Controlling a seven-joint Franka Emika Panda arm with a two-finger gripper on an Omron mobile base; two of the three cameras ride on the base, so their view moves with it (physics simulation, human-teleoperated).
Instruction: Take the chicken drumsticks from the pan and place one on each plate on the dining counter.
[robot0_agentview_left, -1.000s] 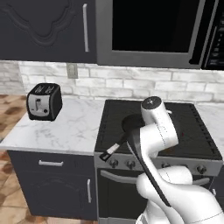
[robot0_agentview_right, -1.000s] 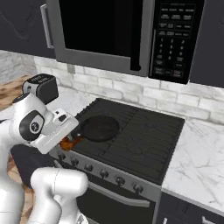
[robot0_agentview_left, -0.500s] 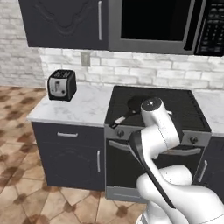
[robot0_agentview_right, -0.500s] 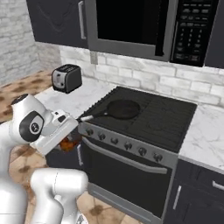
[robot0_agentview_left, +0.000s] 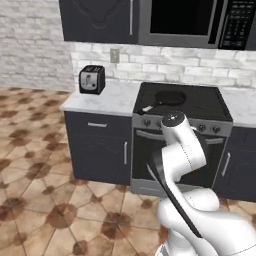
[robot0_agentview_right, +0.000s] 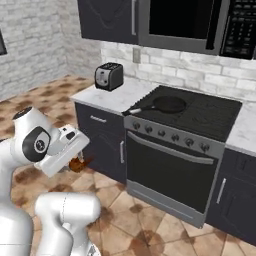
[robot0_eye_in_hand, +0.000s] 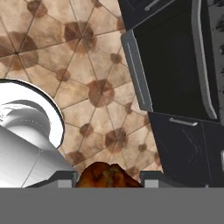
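My gripper hangs low over the tiled floor, to the left of the stove and away from it, shut on a reddish-brown chicken drumstick. In the hand view the drumstick sits between the two fingertips of the gripper. The black pan rests on the stove's front left burner with its handle pointing left, and it also shows in the right base view. The plates and the dining counter are out of view.
A black toaster stands on the marble worktop left of the stove. Dark drawer cabinets and the oven door face me. The tiled floor stretches open to the left.
The whole picture has shifted: the base has backed away from the stove, which now looks smaller and farther. The gripper still holds the drumstick low beside the arm.
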